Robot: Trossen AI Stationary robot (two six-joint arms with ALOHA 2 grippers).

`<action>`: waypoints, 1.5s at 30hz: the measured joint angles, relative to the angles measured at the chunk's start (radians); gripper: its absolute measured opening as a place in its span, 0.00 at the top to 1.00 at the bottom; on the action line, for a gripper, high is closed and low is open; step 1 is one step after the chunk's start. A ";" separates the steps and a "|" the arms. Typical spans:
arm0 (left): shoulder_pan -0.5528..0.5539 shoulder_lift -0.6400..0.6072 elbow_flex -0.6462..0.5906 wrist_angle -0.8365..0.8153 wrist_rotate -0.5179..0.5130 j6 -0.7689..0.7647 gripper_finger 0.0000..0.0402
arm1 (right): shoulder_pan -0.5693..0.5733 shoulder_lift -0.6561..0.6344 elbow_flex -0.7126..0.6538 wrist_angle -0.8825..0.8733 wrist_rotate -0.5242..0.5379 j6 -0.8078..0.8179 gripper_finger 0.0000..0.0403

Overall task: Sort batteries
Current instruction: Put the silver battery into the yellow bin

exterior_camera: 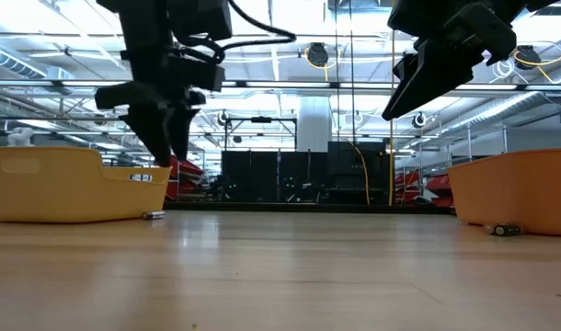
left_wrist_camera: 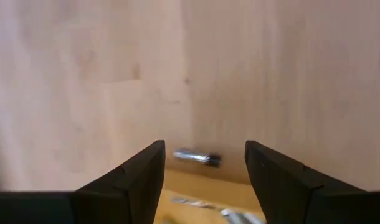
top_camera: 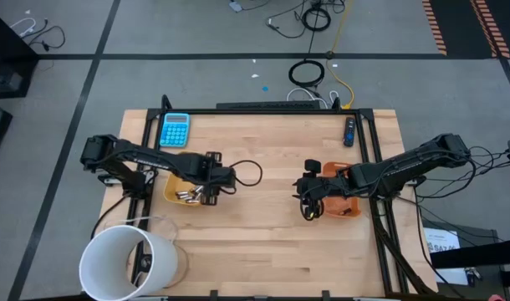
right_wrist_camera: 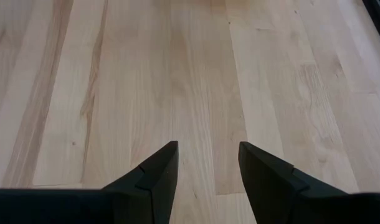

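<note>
My left gripper [left_wrist_camera: 204, 177] is open and hovers over the right rim of the left orange tray [top_camera: 173, 191]. Several silvery batteries [top_camera: 188, 197] lie in that tray. One battery [left_wrist_camera: 197, 157] lies on the wood just outside the tray's rim, in line with the gap between my fingers; it also shows in the low view [exterior_camera: 154, 215]. My right gripper [right_wrist_camera: 207, 171] is open and hangs over bare wood, left of the right orange tray [top_camera: 345, 203]. Another battery [exterior_camera: 503, 229] lies on the table in front of that tray.
A blue calculator [top_camera: 175, 130] lies at the far left of the table and a dark remote-like object [top_camera: 349, 130] at the far right. A white bucket [top_camera: 125, 261] stands at the near left corner. Bare wood [top_camera: 263, 242] stretches between the two trays.
</note>
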 joint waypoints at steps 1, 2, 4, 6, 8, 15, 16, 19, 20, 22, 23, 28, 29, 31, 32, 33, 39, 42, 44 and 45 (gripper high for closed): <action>0.003 0.011 0.000 0.002 0.022 -0.001 0.43 | 0.000 0.000 0.000 0.000 0.000 0.000 0.60; 0.007 0.025 0.000 -0.002 0.035 -0.002 0.43 | 0.000 0.000 0.000 0.000 0.000 0.000 0.60; 0.010 0.062 0.000 -0.002 0.039 -0.002 0.43 | 0.000 0.000 0.000 0.001 0.000 0.000 0.60; 0.011 0.106 0.000 0.002 0.034 -0.002 0.43 | 0.000 0.000 0.000 0.002 0.000 0.000 0.60; 0.014 0.145 -0.001 0.010 0.034 -0.003 0.43 | 0.000 0.000 0.000 0.005 0.000 0.000 0.60; 0.053 0.215 -0.001 -0.006 0.031 -0.087 0.43 | 0.000 0.000 0.000 0.004 0.000 -0.002 0.60; 0.063 0.219 -0.001 -0.020 0.028 -0.097 0.43 | 0.000 0.000 0.000 0.004 0.000 -0.002 0.60; 0.091 0.225 -0.005 -0.051 0.005 -0.116 0.43 | 0.000 0.000 0.000 0.004 0.000 -0.003 0.60; 0.100 0.225 -0.009 -0.052 0.003 -0.115 0.43 | 0.000 0.000 0.000 0.004 0.000 -0.003 0.60; 0.118 0.225 -0.013 -0.049 0.005 -0.116 0.43 | 0.000 0.000 0.000 0.004 0.000 -0.003 0.60; 0.126 0.225 -0.014 -0.048 0.014 -0.117 0.43 | 0.000 0.000 0.000 0.004 0.000 -0.003 0.60; 0.173 0.225 -0.022 -0.033 0.078 -0.117 0.43 | 0.000 0.000 0.000 0.004 0.000 -0.004 0.60; 0.180 0.225 -0.022 -0.031 0.082 -0.117 0.43 | 0.000 0.000 0.000 0.004 0.000 -0.007 0.60; 0.194 0.224 -0.022 -0.026 0.094 -0.117 0.45 | 0.000 0.000 0.000 0.004 0.000 -0.007 0.60; 0.201 0.224 -0.022 -0.024 0.100 -0.117 0.47 | 0.000 0.000 0.000 0.004 0.000 -0.007 0.60; 0.208 0.224 -0.022 -0.021 0.109 -0.116 0.50 | 0.000 0.000 0.000 0.004 0.000 -0.007 0.60; 0.228 0.221 -0.020 0.034 0.145 -0.084 0.82 | 0.000 0.000 0.000 0.003 0.000 -0.010 0.60; 0.225 0.225 -0.025 0.074 0.177 -0.057 0.97 | 0.000 0.000 0.000 0.003 0.000 -0.010 0.60; 0.221 0.226 -0.024 0.095 0.190 -0.050 0.97 | 0.000 0.000 0.000 0.002 0.000 -0.010 0.60; 0.218 0.226 -0.025 0.102 0.195 -0.039 0.96 | 0.000 0.000 0.000 0.002 0.000 -0.010 0.60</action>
